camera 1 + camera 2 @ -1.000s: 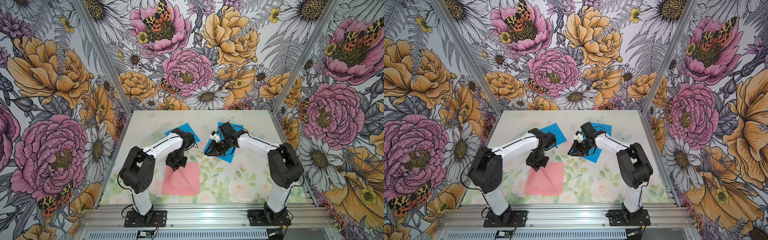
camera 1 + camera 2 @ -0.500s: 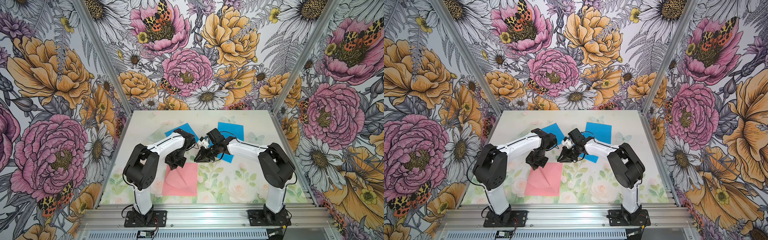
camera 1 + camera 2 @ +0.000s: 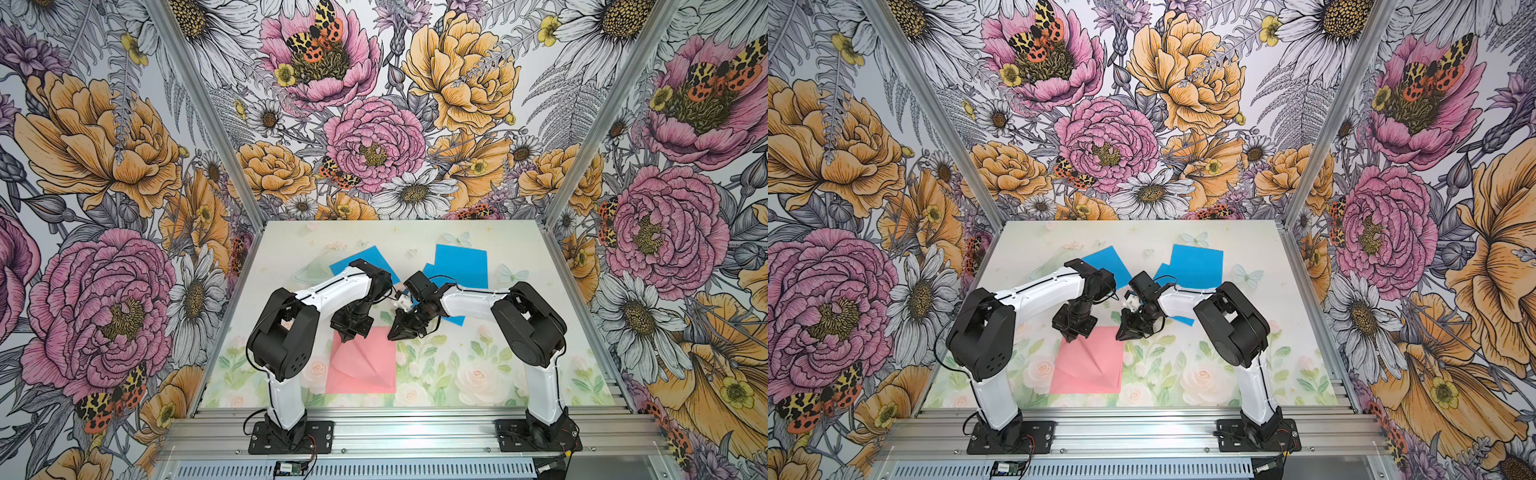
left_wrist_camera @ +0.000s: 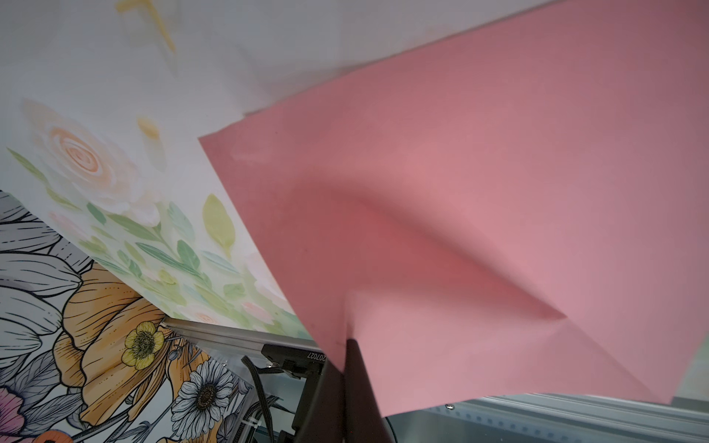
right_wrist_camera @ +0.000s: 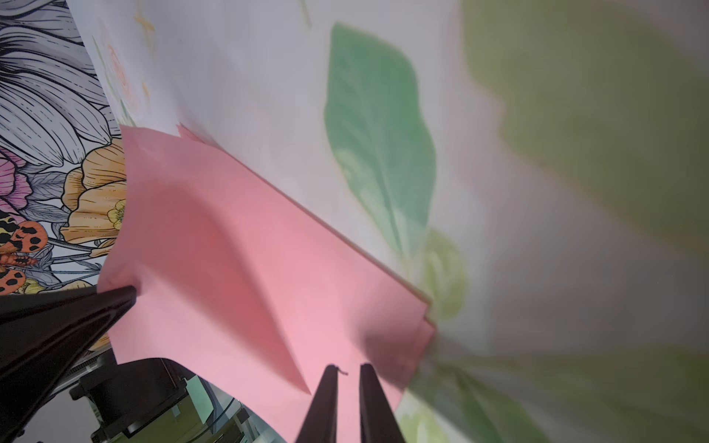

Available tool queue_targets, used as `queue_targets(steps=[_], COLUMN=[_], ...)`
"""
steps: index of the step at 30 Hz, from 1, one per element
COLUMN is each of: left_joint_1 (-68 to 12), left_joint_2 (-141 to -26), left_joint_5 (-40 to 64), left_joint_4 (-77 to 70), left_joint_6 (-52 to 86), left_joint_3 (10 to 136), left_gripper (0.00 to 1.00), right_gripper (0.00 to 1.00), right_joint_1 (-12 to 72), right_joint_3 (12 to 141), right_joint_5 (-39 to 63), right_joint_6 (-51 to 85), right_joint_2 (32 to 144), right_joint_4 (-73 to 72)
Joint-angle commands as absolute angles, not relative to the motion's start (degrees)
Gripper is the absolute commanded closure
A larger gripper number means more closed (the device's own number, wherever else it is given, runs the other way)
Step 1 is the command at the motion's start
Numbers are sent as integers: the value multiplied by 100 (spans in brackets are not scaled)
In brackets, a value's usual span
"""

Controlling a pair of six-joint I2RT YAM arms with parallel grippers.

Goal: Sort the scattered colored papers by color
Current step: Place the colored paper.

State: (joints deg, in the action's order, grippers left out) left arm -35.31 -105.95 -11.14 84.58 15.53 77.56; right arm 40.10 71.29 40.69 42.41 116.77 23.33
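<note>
Pinching far corner of top pink sheet (image 3: 368, 353), left gripper (image 3: 344, 337) clamped on it; corner raised, sheet buckled over pink stack (image 3: 353, 384) on table (image 3: 519, 365), near middle; right gripper (image 3: 392, 336) at stack's other far corner, jaws narrowly apart, nothing seen between; farther back, blue sheet behind left arm (image 3: 361, 259); square blue sheet (image 3: 461, 264); third blue sheet (image 3: 455, 320) partly under right arm.

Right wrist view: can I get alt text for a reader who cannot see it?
Pink papers lie stacked on the floral table, the top sheet buckled upward. The left gripper pinches one corner of it; the right gripper, jaws narrowly apart, points toward another corner.
</note>
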Motion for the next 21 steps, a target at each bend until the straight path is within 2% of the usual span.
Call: queue_targets(steps=[1,6,8,10,11,12,13,19,21], left_joint_1=[-3602,-3621,-3629,-3630,-3632,-3637,-3655,-3714,-3713], left_joint_2=[-10488,-10485,-10266,-10248,-10247,-10260,-10281,-10378,-10376], left_joint_5=[-1020,-998,-1004,-1078,-1125,-1160,-1342,-2003,-1829], left_joint_4=[8402,8471,8524,8627,8698,8809,8926,10208,10232], left_joint_6=[1727,1843,1901,1990,2026,2080,2122,2626,2736], left_joint_3=[7625,7561,7567,7622,7670,7754,7848,8949,9235], left_gripper=[100,100,90,85,79,69,66,61,59], right_gripper=[85,85,85,85,85,85,85,84,84], right_joint_1=[4074,4096,4097,4099,4096,4096,4097,4096,4096], right_joint_3=[7209,7154,7141,7120,7116,7113,7111,7118,7137], right_joint_5=[3894,3834,3823,3790,3784,3786,3779,3753,3751], right_joint_6=[4131,4119,4118,4124,4133,4140,4141,4174,4181], right_joint_2=[11810,11848,11841,11834,11838,11836,11826,11812,11801], right_joint_4=[2216,2216,2221,2223,2224,2228,2224,2228,2236])
